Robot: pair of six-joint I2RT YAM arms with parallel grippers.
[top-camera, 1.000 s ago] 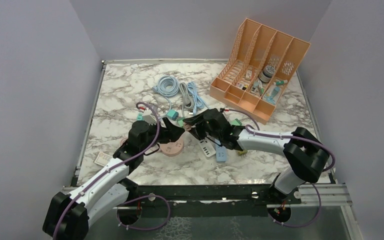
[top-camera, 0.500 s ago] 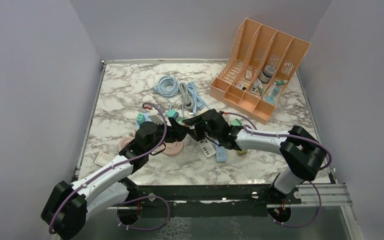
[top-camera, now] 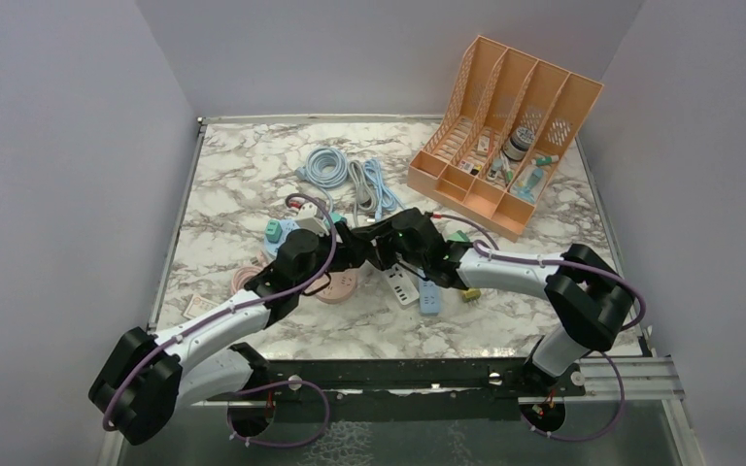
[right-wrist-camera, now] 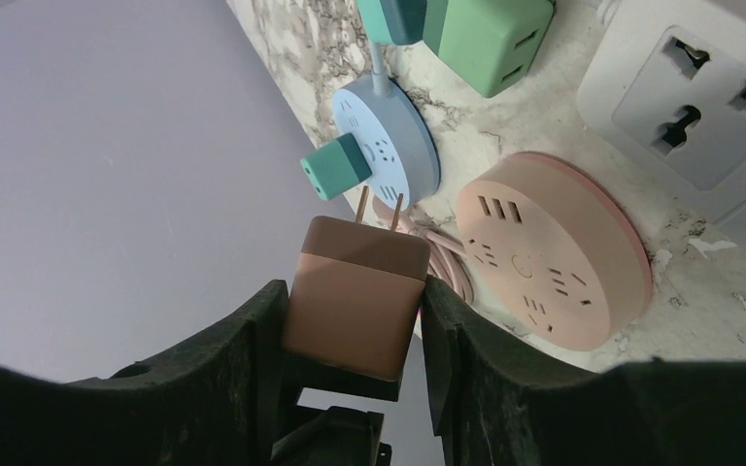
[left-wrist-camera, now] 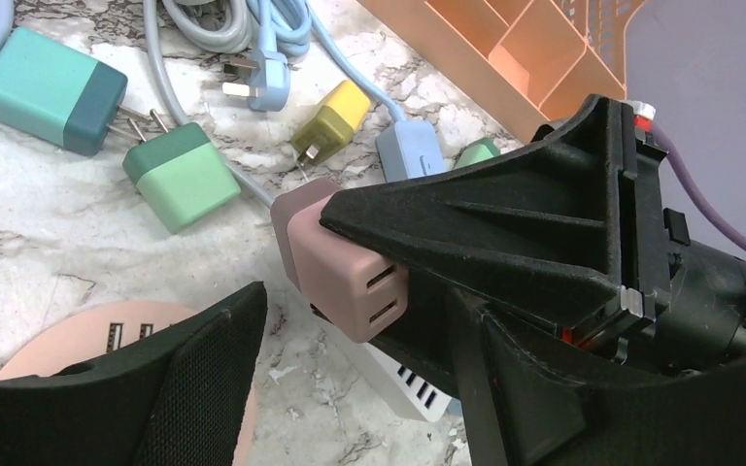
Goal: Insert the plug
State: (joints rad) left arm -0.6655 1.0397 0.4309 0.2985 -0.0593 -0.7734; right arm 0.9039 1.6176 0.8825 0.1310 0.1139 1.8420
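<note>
My right gripper (right-wrist-camera: pixel 355 291) is shut on a pink-brown plug (right-wrist-camera: pixel 355 296), its two prongs pointing away toward the table. The plug also shows in the left wrist view (left-wrist-camera: pixel 335 267), held above the marble. My left gripper (left-wrist-camera: pixel 355 335) is open, its fingers (left-wrist-camera: pixel 165 388) on either side of the space just below the plug, not touching it. In the top view both grippers meet at mid-table, left (top-camera: pixel 350 249) and right (top-camera: pixel 377 248). A round pink power strip (right-wrist-camera: pixel 554 262) lies flat just beside them and also shows in the top view (top-camera: pixel 336 285).
A white power strip (top-camera: pixel 403 285) lies under the right gripper. A round blue socket (right-wrist-camera: pixel 389 146) carries a teal plug. Green, teal and yellow adapters (left-wrist-camera: pixel 180 180) and coiled cables (top-camera: pixel 345 175) lie behind. An orange file rack (top-camera: pixel 505 136) stands back right.
My left arm has reached forward and right until its open gripper closes in on the plug. My right gripper has kept its hold and barely moved.
</note>
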